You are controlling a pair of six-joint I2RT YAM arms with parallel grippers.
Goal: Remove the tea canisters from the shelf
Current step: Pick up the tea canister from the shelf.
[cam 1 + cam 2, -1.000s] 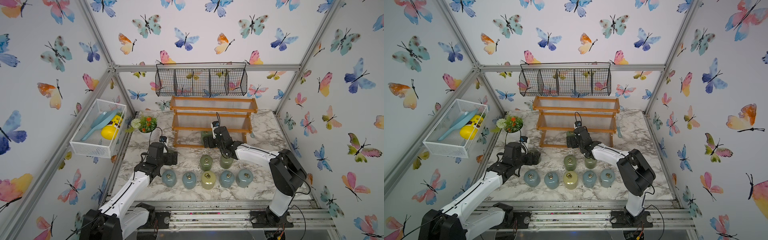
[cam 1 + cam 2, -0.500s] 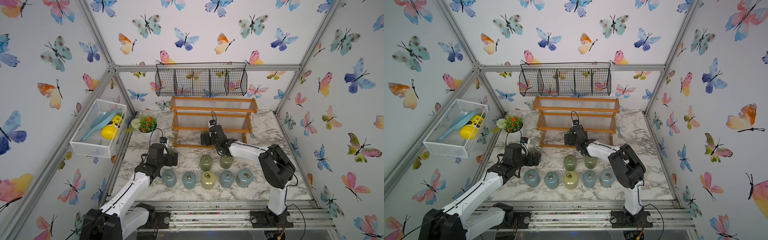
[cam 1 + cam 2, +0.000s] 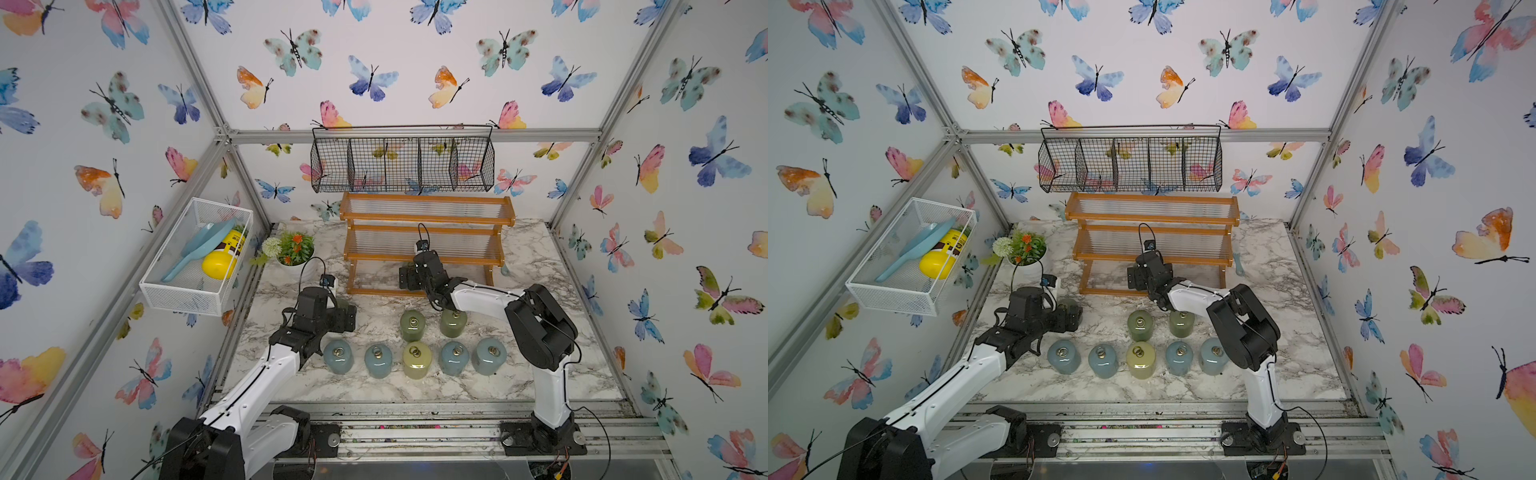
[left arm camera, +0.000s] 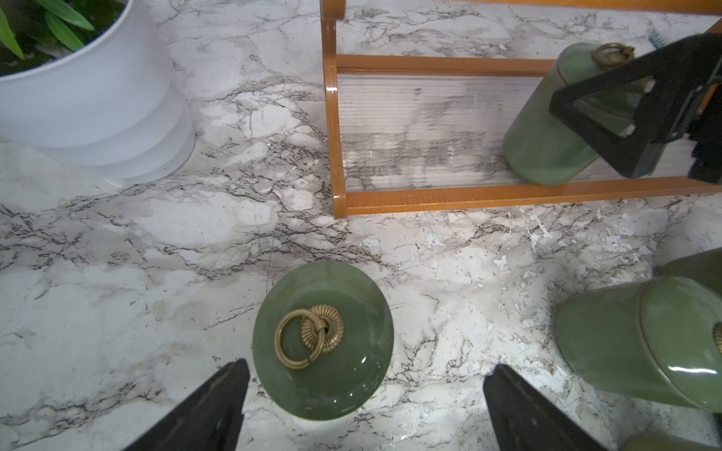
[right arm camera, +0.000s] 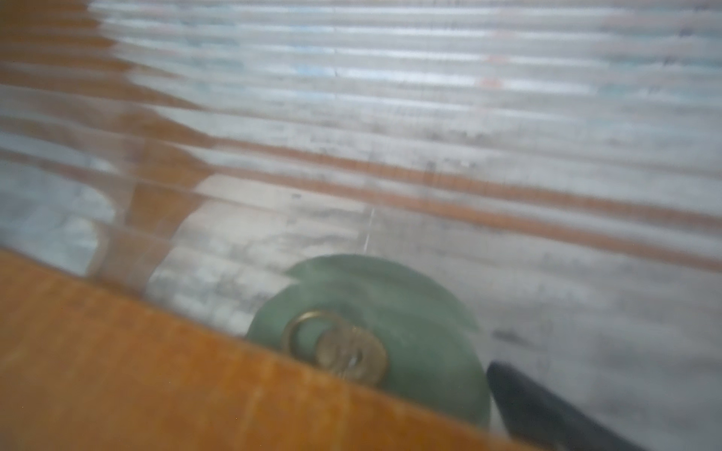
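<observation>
The orange-brown shelf stands at the back of the marble table. One green tea canister is on its lowest tier. My right gripper is open around it, one finger beside its lid; both top views hide this canister. A second green canister stands on the table between the spread fingers of my open left gripper, untouched. Two green canisters and a front row of blue ones with a yellow-green one stand on the table.
A white flower pot stands left of the shelf. A black wire basket hangs above the shelf. A white mesh basket on the left wall holds a yellow bottle and a blue scoop. Bare marble lies right of the canisters.
My right gripper has slid left along the shelf's lowest tier, jaws still wide. The left arm has hardly moved.
</observation>
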